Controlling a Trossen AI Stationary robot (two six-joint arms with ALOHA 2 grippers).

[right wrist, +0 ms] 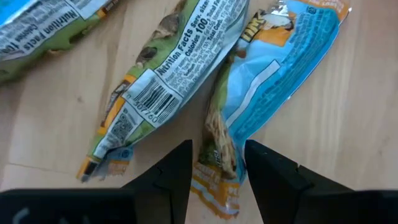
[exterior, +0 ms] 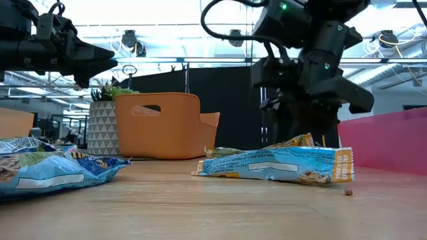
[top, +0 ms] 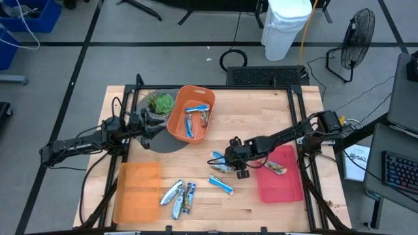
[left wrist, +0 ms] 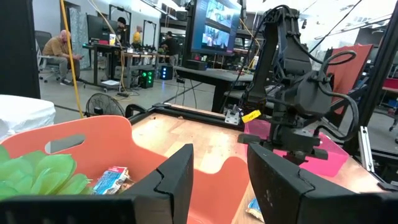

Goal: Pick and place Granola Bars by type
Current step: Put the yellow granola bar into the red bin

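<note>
Right end effector [right wrist: 217,163] sits low over two granola bars [right wrist: 177,74] mid-surface, fingers apart, holding nothing. Left end effector [left wrist: 219,171] hangs open beside the orange bin [left wrist: 81,140] at 11 o'clock.

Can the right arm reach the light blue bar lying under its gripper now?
Probably yes: the right gripper hangs open directly over the light blue bar, nothing between them; a green-wrapped bar lies close beside.

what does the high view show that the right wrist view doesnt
Only the high view: the left gripper by the orange bin and plant, the orange tray, the pink tray with one bar, and three bars at the front. Only the right wrist view: barcode and nutrition print on a green-edged bar. Both: the right gripper, open over the middle bars.
</note>
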